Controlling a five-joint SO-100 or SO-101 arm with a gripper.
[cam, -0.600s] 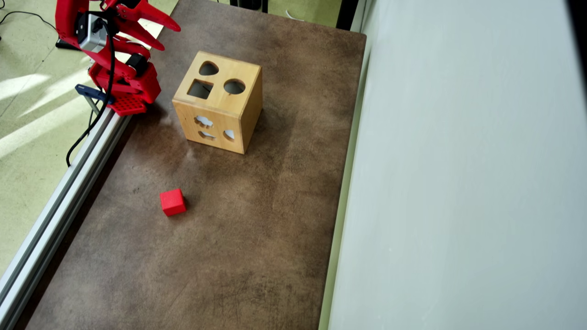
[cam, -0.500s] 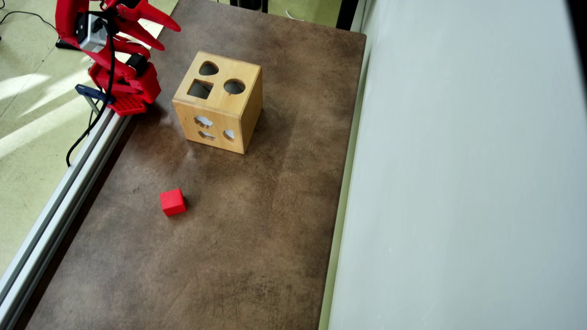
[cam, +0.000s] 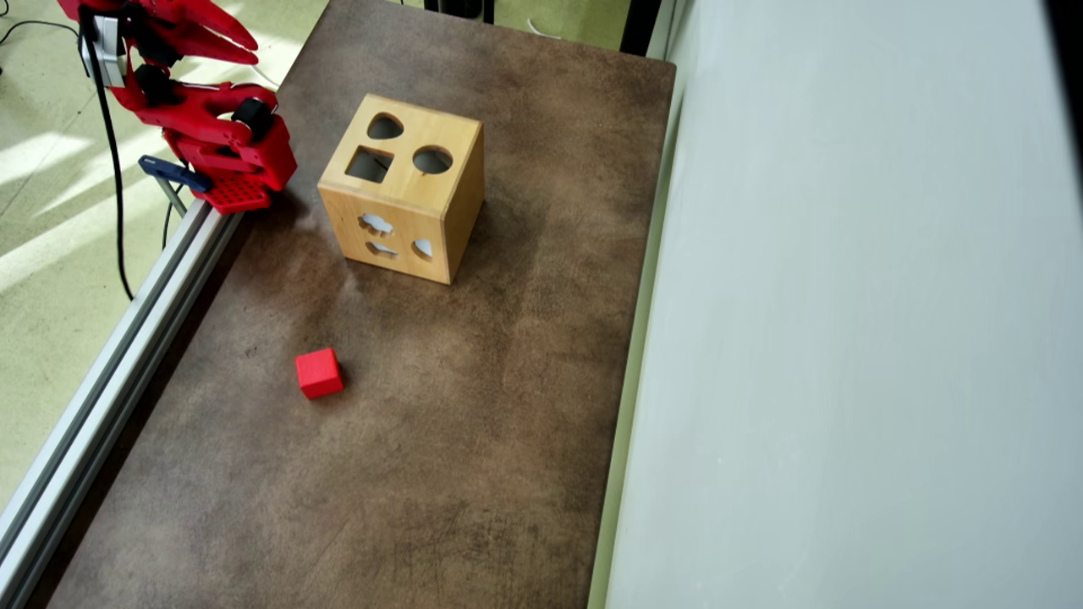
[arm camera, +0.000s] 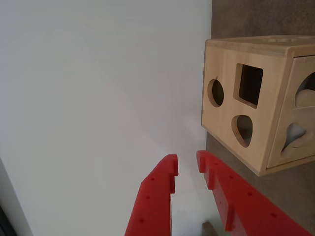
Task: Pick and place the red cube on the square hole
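In the overhead view, a small red cube point(cam: 319, 373) is lying on a brown table point(cam: 474, 440), in the lower left part of the frame. The red robot arm point(cam: 203, 127) is sitting folded at the upper left corner, well apart from the cube. A wooden box point(cam: 404, 188) is standing between them, nearer the arm, with a square hole point(cam: 370, 164), a round hole and a teardrop hole showing on its top face.

In the wrist view, the gripper point(arm camera: 187, 164) is rising from the bottom edge, its two red fingers point(arm camera: 155, 196) standing slightly apart with nothing between them. The box is filling the right side.

Open tabletop is surrounding the cube on every side. A metal rail point(cam: 110, 355) is running along the table's left edge, and a pale wall point(cam: 846, 338) is bordering the right edge.
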